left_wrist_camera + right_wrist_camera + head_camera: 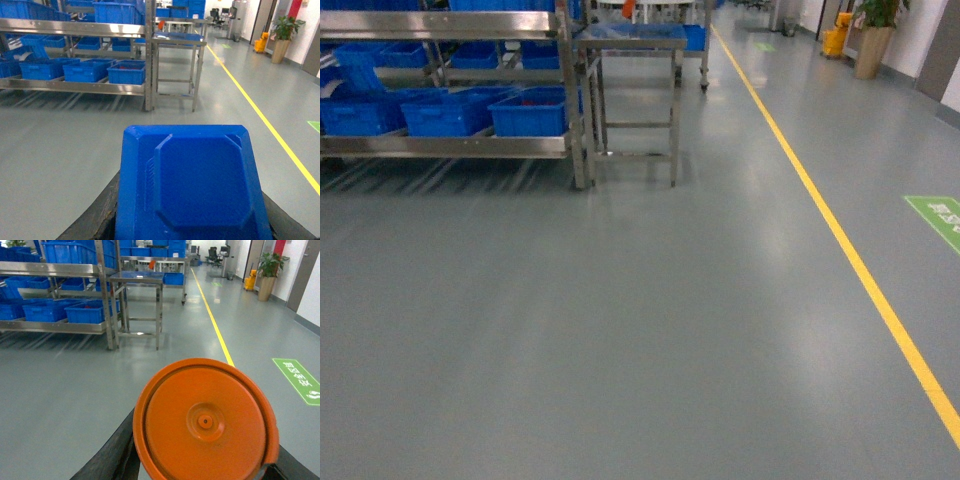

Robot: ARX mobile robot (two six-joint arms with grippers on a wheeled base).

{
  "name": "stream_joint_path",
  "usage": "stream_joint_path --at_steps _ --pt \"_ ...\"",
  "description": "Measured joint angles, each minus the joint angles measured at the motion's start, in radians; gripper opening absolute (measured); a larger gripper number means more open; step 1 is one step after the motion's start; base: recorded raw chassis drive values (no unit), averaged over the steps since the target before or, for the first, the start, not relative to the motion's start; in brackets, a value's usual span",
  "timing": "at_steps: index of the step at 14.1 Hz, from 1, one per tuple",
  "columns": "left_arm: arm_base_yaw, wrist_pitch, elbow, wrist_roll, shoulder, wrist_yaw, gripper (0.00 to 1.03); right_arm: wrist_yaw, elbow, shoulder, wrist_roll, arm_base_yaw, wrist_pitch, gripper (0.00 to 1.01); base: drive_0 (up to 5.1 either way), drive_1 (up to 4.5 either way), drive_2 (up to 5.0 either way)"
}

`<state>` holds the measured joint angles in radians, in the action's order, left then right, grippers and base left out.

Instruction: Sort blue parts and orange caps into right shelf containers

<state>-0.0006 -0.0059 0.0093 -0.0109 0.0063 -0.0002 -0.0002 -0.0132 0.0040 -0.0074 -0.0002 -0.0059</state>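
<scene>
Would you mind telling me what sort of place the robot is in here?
Probably a factory or warehouse floor: stainless-steel shelving racks hold bright-blue plastic bins, a painted yellow lane line runs along the grey floor, and a green floor marking sits beside it.

One blue part (192, 187) fills the left wrist view, one orange cap (204, 421) fills the right wrist view, and three blue bins (445, 110) line the lower shelf (445, 145) in the head view.

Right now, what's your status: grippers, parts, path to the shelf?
Left gripper holding blue part. Right gripper holding orange cap. Shelf bins ahead-left, across open floor. Nothing seen blocking the way.
</scene>
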Motion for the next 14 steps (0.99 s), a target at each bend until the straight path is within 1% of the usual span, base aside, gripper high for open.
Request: stream_joint_path --at_steps 14 --pt "0.0 0.0 0.0 0.0 0.0 0.0 0.44 0.0 0.0 0.0 0.0 0.0 0.0 0.44 0.0 4.27 -4.3"
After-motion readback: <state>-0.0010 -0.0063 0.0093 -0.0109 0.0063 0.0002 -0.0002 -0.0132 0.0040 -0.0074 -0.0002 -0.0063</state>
